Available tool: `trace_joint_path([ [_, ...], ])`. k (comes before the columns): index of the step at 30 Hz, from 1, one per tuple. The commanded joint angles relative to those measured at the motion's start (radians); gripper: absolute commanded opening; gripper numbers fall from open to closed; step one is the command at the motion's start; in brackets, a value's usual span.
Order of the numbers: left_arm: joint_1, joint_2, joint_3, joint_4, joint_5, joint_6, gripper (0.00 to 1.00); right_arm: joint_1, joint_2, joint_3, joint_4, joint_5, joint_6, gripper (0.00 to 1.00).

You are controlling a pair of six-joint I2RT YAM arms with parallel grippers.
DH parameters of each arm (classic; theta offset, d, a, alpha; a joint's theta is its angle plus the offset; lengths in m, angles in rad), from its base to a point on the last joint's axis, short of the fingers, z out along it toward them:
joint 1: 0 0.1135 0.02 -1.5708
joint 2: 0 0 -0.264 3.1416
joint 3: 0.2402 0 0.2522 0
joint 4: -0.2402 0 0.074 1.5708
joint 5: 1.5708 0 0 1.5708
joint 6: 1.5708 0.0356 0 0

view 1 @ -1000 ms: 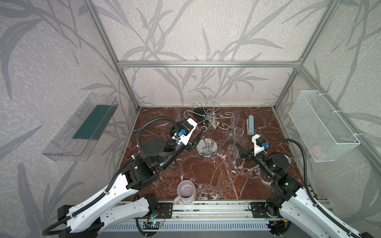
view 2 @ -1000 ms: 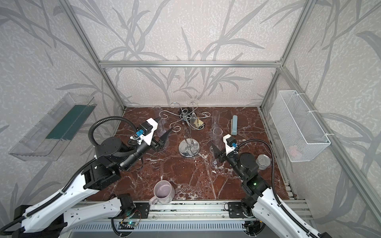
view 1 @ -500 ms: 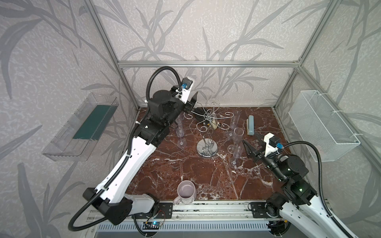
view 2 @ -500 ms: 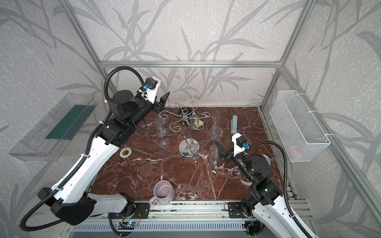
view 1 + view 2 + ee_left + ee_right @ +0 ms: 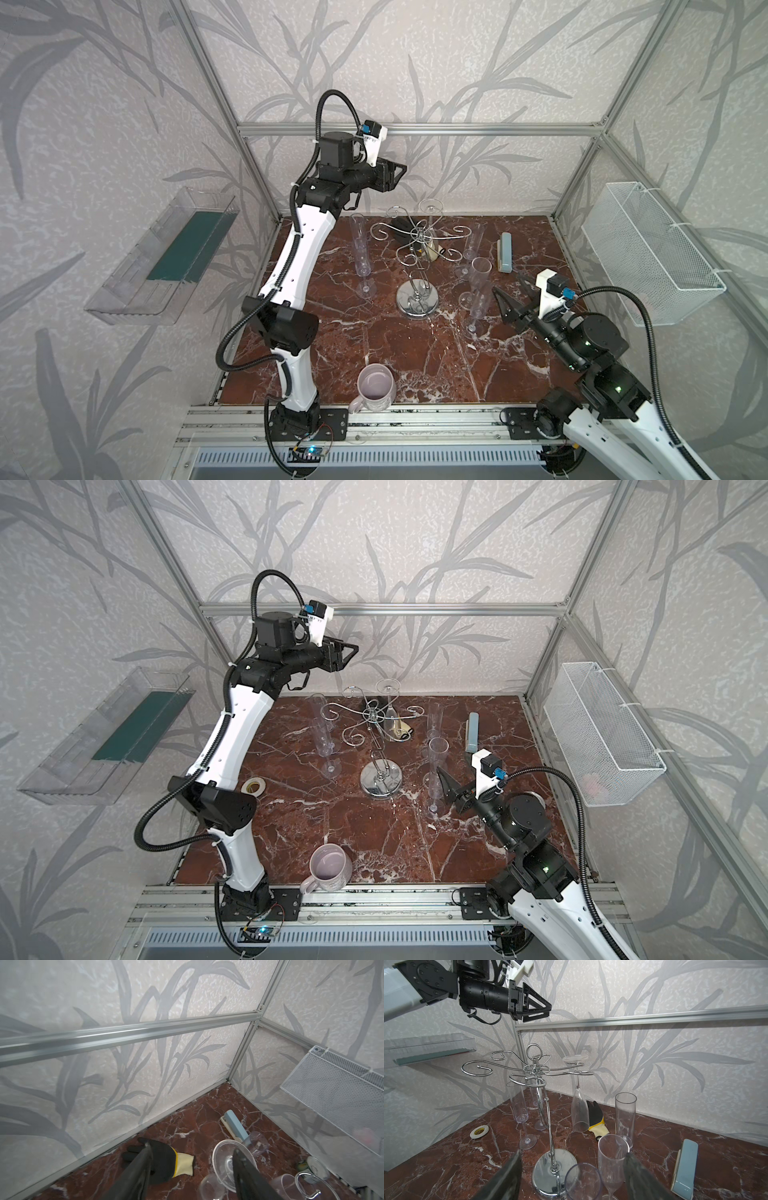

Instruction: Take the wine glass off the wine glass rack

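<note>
Glass (image 5: pixel 430 207) hangs foot-up on a far arm of the rack (image 5: pixel 419 237) in both top views. The left gripper (image 5: pixel 399 174) has swung level toward the back wall, still higher than the rack (jaws apart, empty). Left wrist: the glass shows beneath one of its fingers (image 5: pixel 247 1174). Right wrist: the right gripper (image 5: pixel 573 1154), wide and empty, faces the rack. A grasp looks next.

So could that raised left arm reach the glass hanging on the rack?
Probably yes: the left gripper is open, empty and higher than the rack, with only the rack's curled wires near the hanging glass.
</note>
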Motion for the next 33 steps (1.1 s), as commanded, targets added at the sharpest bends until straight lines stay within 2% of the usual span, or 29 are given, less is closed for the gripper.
trace_joint_path([
  [1,-0.001,0.048,0.059,-0.072,0.152,-0.094,0.63,-0.002,-0.006,0.052,-0.046,0.022,0.015,0.75],
  [9,-0.001,0.164,0.153,-0.151,0.222,-0.101,0.61,-0.002,0.105,0.168,-0.111,-0.032,0.038,0.75],
  [20,-0.002,0.264,0.204,-0.118,0.315,-0.148,0.59,-0.003,0.159,0.205,-0.137,-0.062,0.066,0.75],
  [33,-0.036,0.251,0.168,-0.18,0.32,-0.106,0.51,-0.002,0.163,0.193,-0.143,-0.07,0.087,0.75],
])
